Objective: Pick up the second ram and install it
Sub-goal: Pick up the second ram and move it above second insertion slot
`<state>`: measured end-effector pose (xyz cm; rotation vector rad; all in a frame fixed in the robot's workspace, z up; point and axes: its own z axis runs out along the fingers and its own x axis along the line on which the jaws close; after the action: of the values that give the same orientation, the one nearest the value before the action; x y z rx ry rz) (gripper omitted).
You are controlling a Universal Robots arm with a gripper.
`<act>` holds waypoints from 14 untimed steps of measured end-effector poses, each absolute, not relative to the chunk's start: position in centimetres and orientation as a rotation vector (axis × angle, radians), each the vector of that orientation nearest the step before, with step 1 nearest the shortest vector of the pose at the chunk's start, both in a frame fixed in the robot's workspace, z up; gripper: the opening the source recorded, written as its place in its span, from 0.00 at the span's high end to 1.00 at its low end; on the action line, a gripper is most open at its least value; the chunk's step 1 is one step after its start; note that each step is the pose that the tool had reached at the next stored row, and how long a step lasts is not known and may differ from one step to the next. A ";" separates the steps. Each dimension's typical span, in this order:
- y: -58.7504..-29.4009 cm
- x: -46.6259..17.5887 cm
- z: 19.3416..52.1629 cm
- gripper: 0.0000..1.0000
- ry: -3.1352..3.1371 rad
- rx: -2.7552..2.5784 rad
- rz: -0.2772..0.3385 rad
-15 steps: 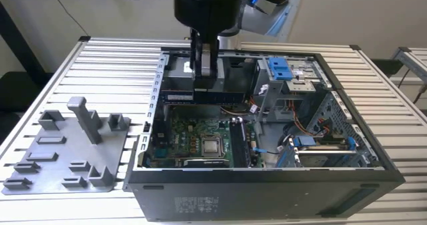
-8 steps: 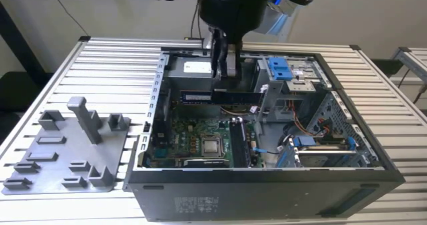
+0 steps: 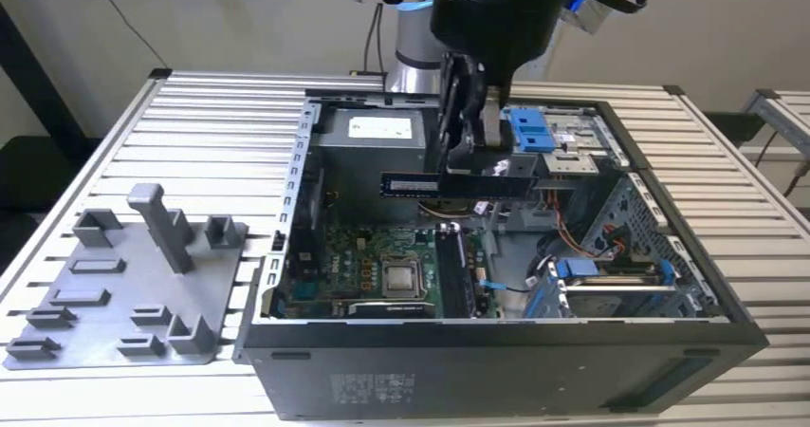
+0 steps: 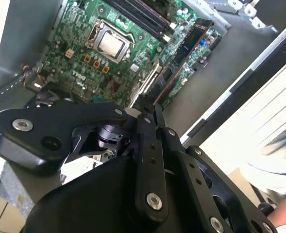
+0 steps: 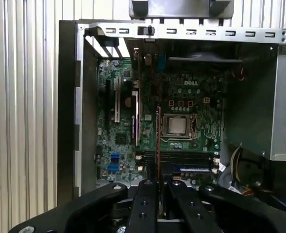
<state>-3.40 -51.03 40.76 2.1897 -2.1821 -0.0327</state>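
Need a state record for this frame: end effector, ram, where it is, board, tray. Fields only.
end effector: shut on the second ram
second ram: held level in the air, not in a slot
position: above the open case, over the motherboard
CPU: in its socket on the board
grey tray: on the table, beside the case at the exterior view's left

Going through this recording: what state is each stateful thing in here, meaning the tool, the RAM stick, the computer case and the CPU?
tool: shut on the second ram, above the open case.
second ram: held level in the air, not yet in a slot.
computer case: lying on its side, side panel off, motherboard exposed.
CPU: seated in its socket, no cooler over it.
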 end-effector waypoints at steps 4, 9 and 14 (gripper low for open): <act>-51.1 -2.0 40.8 0.86 -2.181 2.188 -0.035; -51.1 -0.3 40.8 0.86 -2.179 2.187 -0.039; -51.2 0.5 40.8 0.86 -2.179 2.186 -0.040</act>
<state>0.51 -51.19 40.75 2.1864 -2.1787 -0.0401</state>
